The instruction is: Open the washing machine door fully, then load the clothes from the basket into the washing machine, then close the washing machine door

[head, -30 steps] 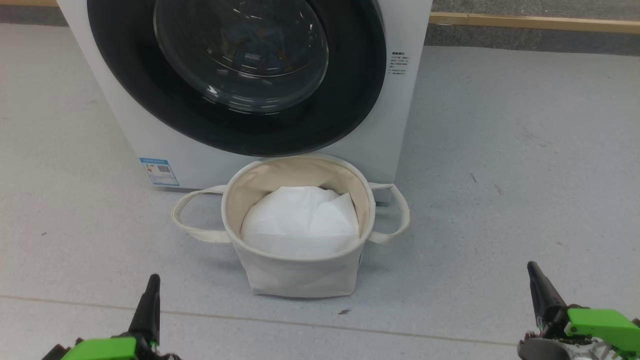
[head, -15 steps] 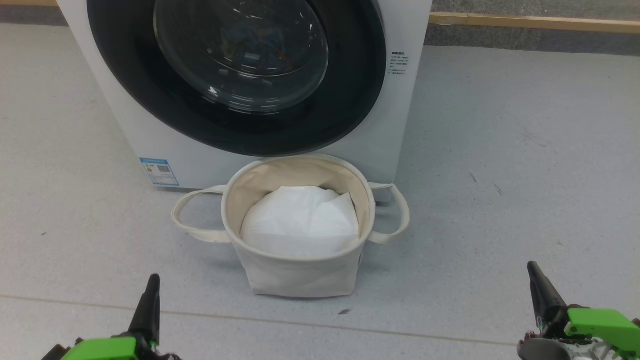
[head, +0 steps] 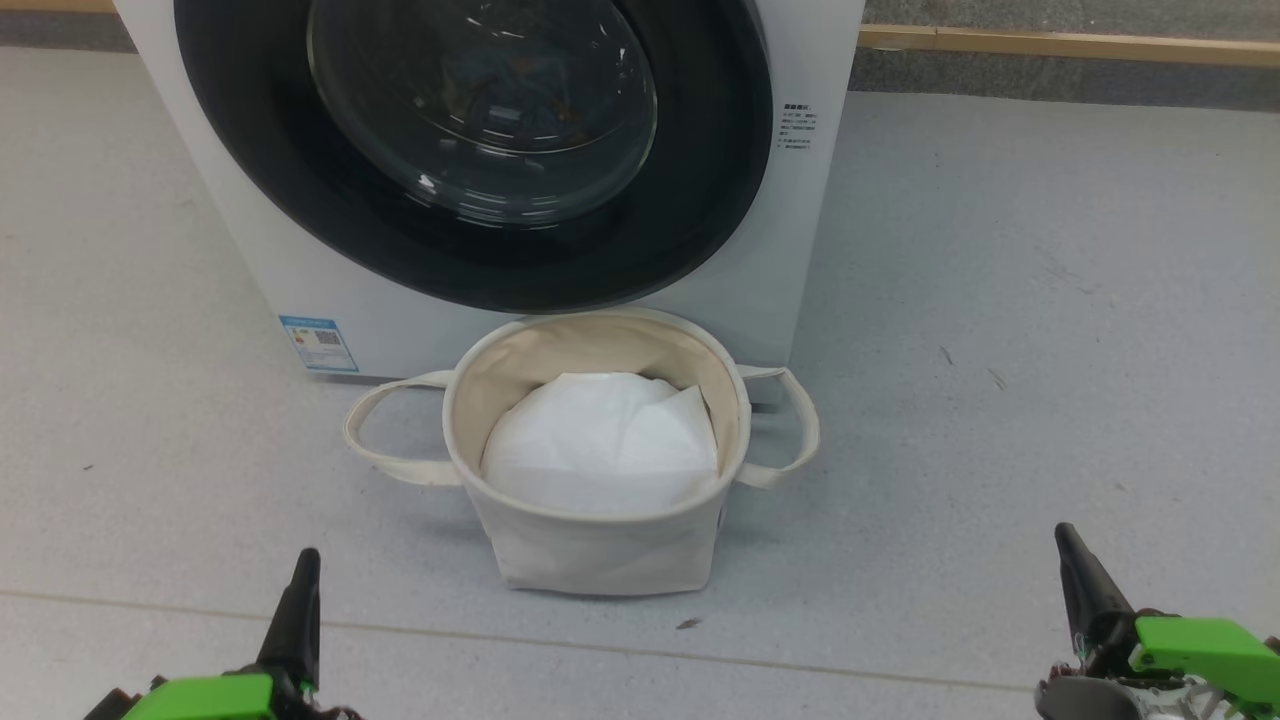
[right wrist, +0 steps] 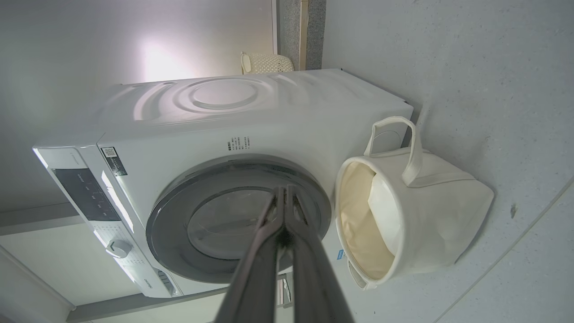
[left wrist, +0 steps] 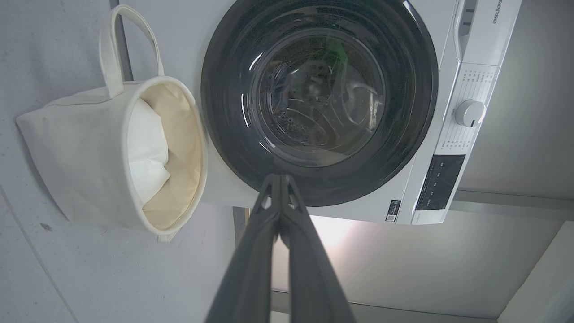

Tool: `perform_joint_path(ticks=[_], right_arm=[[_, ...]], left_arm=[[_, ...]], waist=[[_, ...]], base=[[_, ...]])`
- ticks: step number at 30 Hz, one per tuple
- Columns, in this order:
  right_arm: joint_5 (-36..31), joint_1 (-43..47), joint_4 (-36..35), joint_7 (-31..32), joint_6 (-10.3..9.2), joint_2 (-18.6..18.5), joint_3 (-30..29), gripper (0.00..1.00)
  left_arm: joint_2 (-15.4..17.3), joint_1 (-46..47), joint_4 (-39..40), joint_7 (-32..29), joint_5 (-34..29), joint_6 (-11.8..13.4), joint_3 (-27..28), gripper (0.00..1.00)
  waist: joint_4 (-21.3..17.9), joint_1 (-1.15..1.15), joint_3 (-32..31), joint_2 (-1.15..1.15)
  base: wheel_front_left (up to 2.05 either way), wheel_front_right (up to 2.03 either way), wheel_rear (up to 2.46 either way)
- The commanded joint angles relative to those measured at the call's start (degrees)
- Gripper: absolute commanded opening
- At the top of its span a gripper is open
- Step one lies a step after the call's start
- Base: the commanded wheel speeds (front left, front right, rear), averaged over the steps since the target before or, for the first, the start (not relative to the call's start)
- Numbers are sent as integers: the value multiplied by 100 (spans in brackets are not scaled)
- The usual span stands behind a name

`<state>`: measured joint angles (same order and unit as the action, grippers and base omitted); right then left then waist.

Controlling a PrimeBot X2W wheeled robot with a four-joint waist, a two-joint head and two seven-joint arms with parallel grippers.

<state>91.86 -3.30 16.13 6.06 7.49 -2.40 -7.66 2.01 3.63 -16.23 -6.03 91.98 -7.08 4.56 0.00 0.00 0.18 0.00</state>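
Door [head: 470, 150] sits flush on washer [head: 800, 250]; basket [head: 595, 545] just before it, white sheet [head: 600, 440] inside. Left gripper [head: 306, 556] and right gripper [head: 1064, 532] pinched closed, empty, well clear. Risk: latch possibly not caught, so door could drift open.

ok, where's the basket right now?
Head view, centre: the basket stands on the floor right in front of the washing machine, just below the closed washing machine door.
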Motion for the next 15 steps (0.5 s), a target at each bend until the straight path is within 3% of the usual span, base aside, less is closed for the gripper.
perform_joint_path(ticks=[1,15], right_arm=[[26,-289,-211,46,0,-49,110,0],[26,-289,-211,47,0,-49,109,0]], left_arm=[[87,256,218,-45,19,-41,194,0],[87,256,219,-45,20,-41,194,0]], waist=[[0,0,0,0],[0,0,0,0]], base=[[0,0,0],[0,0,0]])
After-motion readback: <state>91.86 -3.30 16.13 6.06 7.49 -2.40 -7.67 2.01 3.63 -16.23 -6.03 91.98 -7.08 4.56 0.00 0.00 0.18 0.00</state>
